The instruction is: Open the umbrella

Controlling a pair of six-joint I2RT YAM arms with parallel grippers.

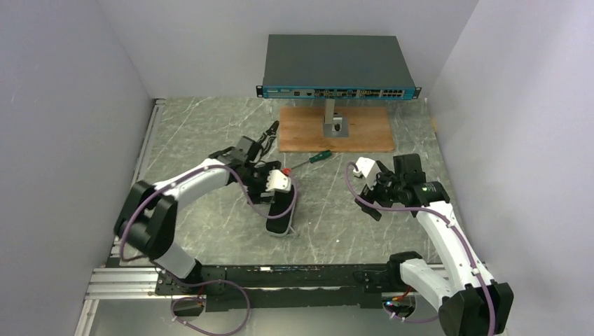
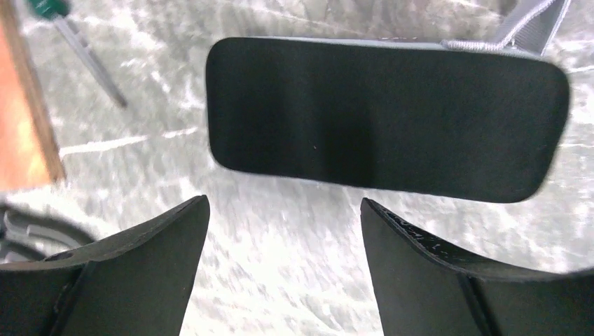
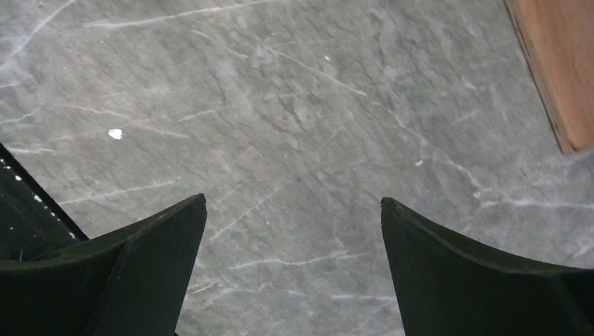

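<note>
While the left jaws gape, the umbrella [image 2: 385, 122] lies folded on the table [image 2: 280, 273].

White walls [image 1: 63, 105]; grey marble tabletop [image 1: 203, 133]; wooden board [image 1: 301, 133] at back.

From high above the near edge, looking down over the whole bench [image 1: 210, 140]. From the left hand [image 2: 285, 201], close above the umbrella [image 2: 385, 119], facing down. From the right hand [image 3: 293, 198], close over marble. Shared by all: the wooden board [image 1: 336, 129].
</note>
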